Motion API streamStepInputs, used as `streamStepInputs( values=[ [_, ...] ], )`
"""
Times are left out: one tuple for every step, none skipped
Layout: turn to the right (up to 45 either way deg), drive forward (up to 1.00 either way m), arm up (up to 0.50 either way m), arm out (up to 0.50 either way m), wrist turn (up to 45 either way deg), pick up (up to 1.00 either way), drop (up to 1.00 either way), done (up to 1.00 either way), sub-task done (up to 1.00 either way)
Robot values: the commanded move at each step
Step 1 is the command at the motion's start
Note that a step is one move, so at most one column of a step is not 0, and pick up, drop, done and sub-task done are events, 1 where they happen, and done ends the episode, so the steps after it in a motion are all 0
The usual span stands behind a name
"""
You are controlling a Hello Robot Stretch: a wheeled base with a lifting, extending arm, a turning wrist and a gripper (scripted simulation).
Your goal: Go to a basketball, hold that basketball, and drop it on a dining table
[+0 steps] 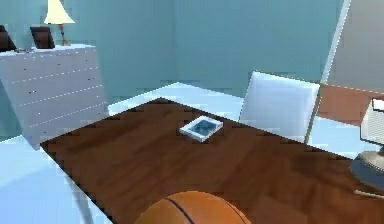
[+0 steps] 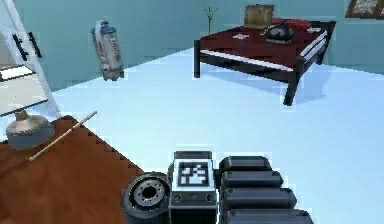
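An orange basketball (image 1: 195,208) with dark seams shows its top at the forward view's bottom edge, in front of the dark wooden dining table (image 1: 140,150). I cannot tell whether the ball rests on the tabletop or hangs above it. In the arm side view the arm's dark bar (image 2: 250,190) rises from the bottom edge with a white marker square (image 2: 195,175). Left of it sits the gripper's (image 2: 148,197) round dark body, by the table's corner (image 2: 60,185). Its far end is cut off, so I cannot tell whether it holds anything.
A white chair (image 1: 280,105) stands at the table's far side. On the table lie a small blue-and-white flat thing (image 1: 202,128), a round grey piece (image 2: 30,128) and a thin stick (image 2: 62,137). A white dresser (image 1: 55,90) with a lamp stands left. A dark bed (image 2: 265,50) lies across pale open floor.
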Motion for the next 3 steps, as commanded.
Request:
streamStepInputs(
  values=[
    [45.0,0.00,0.00,0.00,0.0,0.00,0.00,0.00,0.00],
    [45.0,0.00,0.00,0.00,0.0,0.00,0.00,0.00,0.00],
    [3.0,0.00,0.00,0.00,0.0,0.00,0.00,0.00,0.00]
  ],
)
